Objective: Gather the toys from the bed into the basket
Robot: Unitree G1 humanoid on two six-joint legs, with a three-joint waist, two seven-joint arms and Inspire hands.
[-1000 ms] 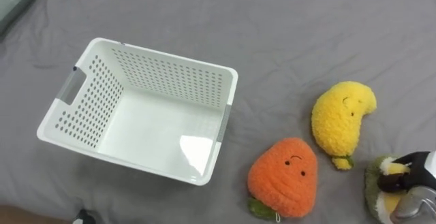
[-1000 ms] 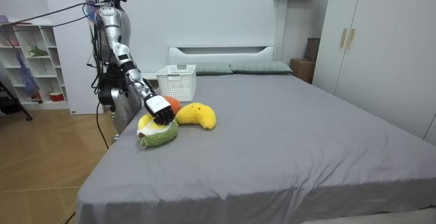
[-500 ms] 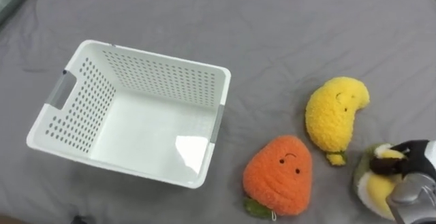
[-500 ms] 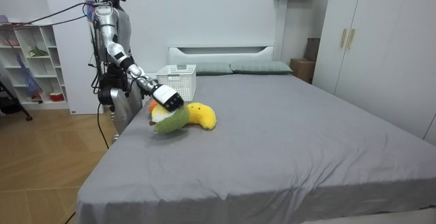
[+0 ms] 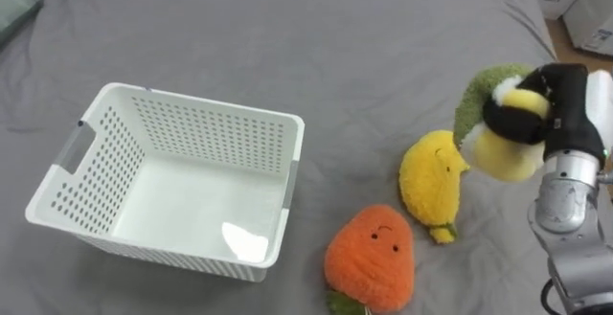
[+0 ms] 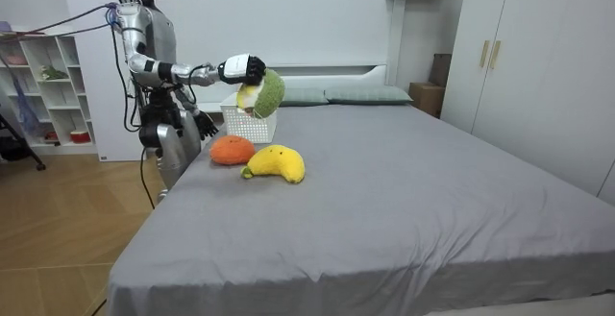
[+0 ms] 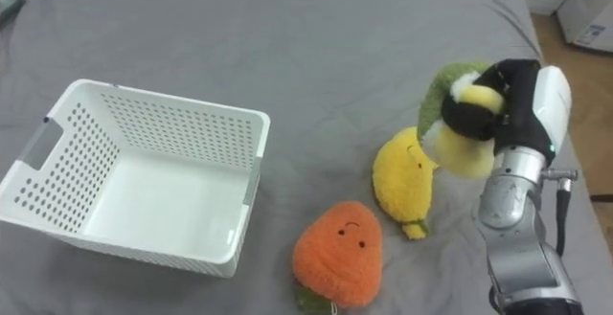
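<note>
My right hand [image 5: 554, 104] [image 7: 517, 104] [image 6: 240, 68] is shut on a green and yellow plush toy [image 5: 498, 128] [image 7: 458, 128] [image 6: 264, 92], holding it in the air above the yellow banana plush [image 5: 428, 181] [image 7: 400, 183] [image 6: 274, 163]. An orange plush with a face [image 5: 372, 258] [image 7: 339, 254] [image 6: 231, 150] lies on the grey bed nearer me. The white perforated basket [image 5: 96, 128] [image 7: 67, 100] [image 6: 248, 116] stands empty to the left of both toys. In the room view the robot stands at the bedside with its right arm stretched out over the bed.
Grey bed cover [image 5: 345, 37] spreads all around, with pillows [image 6: 360, 94] at the headboard. White boxes [image 5: 584, 9] sit on the floor past the bed's far right edge. A shelf unit [image 6: 43, 85] stands behind the robot.
My right hand has lifted the green and yellow plush off the bed, up and forward, to above the banana plush. The head camera has shifted, so the whole picture slid.
</note>
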